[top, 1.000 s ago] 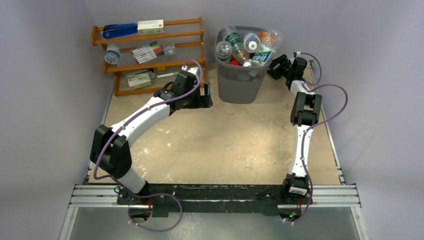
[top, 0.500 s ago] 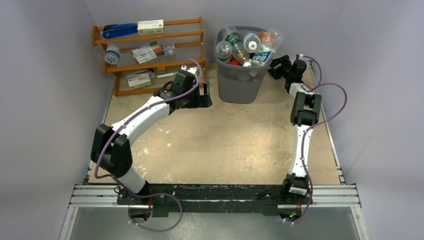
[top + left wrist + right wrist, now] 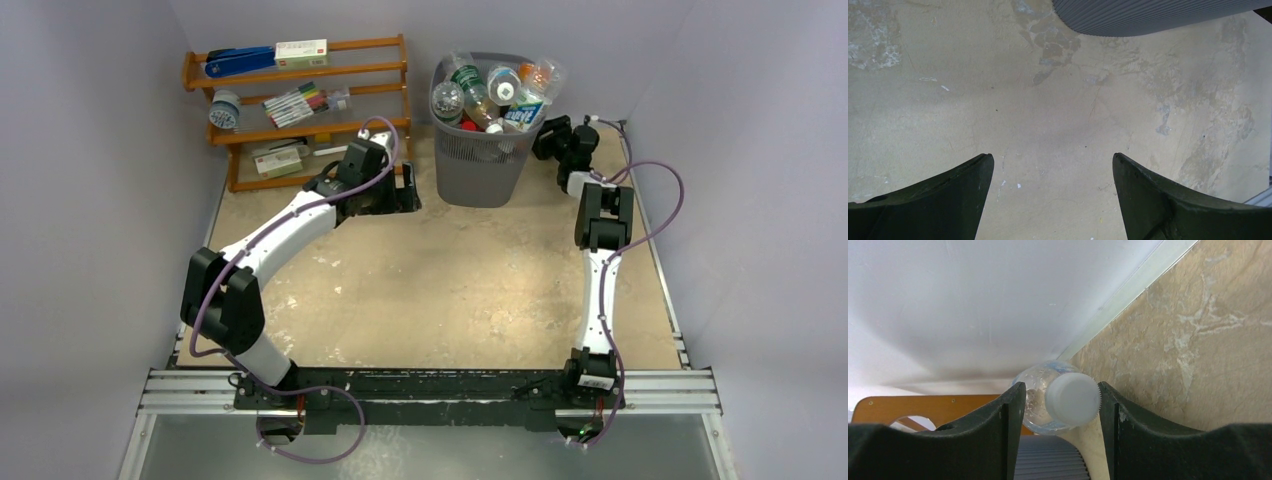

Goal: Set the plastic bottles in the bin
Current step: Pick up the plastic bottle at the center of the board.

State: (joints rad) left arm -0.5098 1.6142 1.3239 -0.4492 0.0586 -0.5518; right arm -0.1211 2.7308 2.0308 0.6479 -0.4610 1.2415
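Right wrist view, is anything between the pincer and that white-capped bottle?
Nothing visible. The white-capped bottle sits between the fingers of the right pincer; whether they clamp it cannot be told.

A fixed camera high behind the arm bases (image 3: 430,388) looks down over the whole counter (image 3: 450,290) to the bin (image 3: 483,170) at its far edge. The left wrist camera faces obliquely down, close over the counter, past the left end effector (image 3: 1053,160). The right wrist camera looks low toward the back wall (image 3: 973,300), tight on a white-capped bottle (image 3: 1073,399) inside the right end effector (image 3: 1060,390). All three catch the bin.
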